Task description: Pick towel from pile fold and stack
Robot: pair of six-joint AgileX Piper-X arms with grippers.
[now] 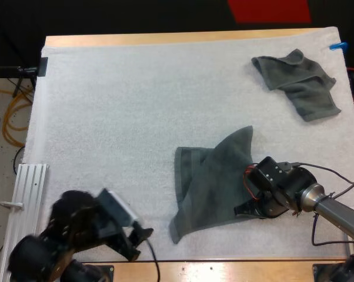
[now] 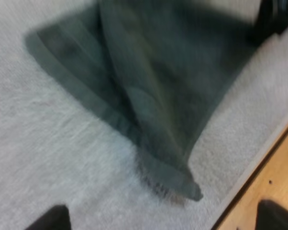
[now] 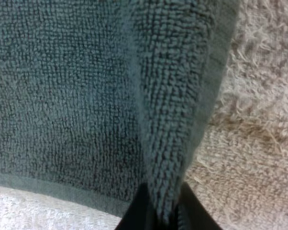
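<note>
Near the front right of the white mat point(image 1: 118, 117), you have a dark grey-green towel point(image 1: 209, 182) lying partly spread. It has a straight hemmed edge on its left side. One corner tapers to a point toward the far side, and a narrow tail trails toward the wooden surface point(image 1: 224, 271) edge. Looped terry weave, with a smoother woven band along the hem.

Your right gripper point(image 3: 164, 213) is at the towel's right edge. Its black fingers are clenched on a raised ridge of cloth, pressing it from both sides.

Your left gripper point(image 1: 140, 244) hangs high over the mat's front edge, just left of the towel's tail. Fingers spread wide, touching nothing.

A crumpled towel point(image 1: 297, 82), same colour, sits bunched in soft folds at the mat's far right corner, well apart from the first. Mat pile is shaggy and fibrous.
</note>
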